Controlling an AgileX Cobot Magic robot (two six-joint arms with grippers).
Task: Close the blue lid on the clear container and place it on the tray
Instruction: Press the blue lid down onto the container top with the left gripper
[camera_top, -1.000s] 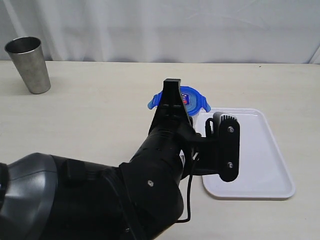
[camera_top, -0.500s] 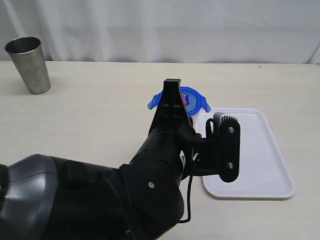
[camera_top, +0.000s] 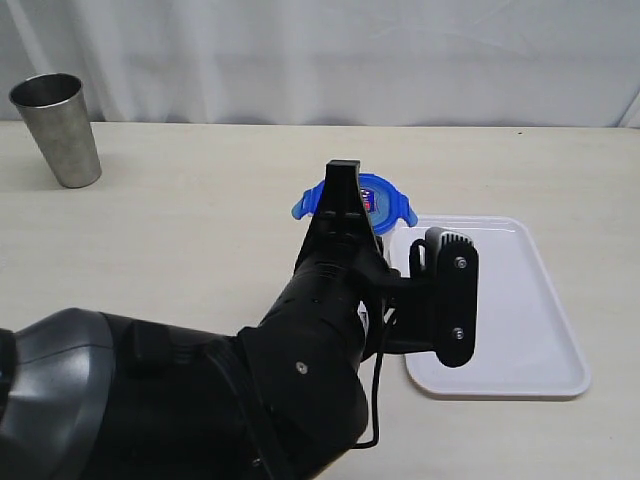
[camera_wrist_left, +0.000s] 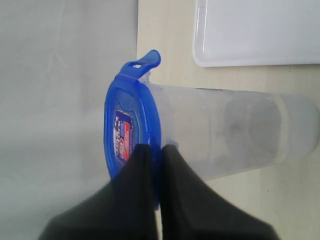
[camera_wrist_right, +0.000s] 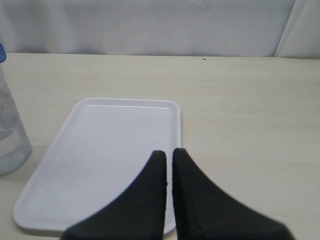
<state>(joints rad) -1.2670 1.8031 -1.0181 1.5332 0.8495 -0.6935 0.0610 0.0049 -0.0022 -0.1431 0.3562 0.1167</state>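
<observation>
The blue lid (camera_wrist_left: 131, 127) sits over the mouth of the clear container (camera_wrist_left: 225, 130), with a snap tab (camera_wrist_left: 148, 60) sticking out on each side. The container stands on the table just off the corner of the white tray (camera_wrist_left: 260, 30). My left gripper (camera_wrist_left: 155, 146) is shut on the lid's near edge. In the exterior view the lid (camera_top: 385, 200) shows past that gripper (camera_top: 343, 180), and my arm hides the container's body. My right gripper (camera_wrist_right: 169, 152) is shut with nothing in it, short of the near edge of the tray (camera_wrist_right: 100, 160). The container (camera_wrist_right: 7, 135) shows at the edge of that view.
A grey steel cup (camera_top: 58, 128) stands at the far left of the table. The tray (camera_top: 520, 300) lies at the right with nothing on it. A white curtain closes off the back of the table.
The lid and my left gripper have shifted very slightly to the left. The right arm has not moved.
</observation>
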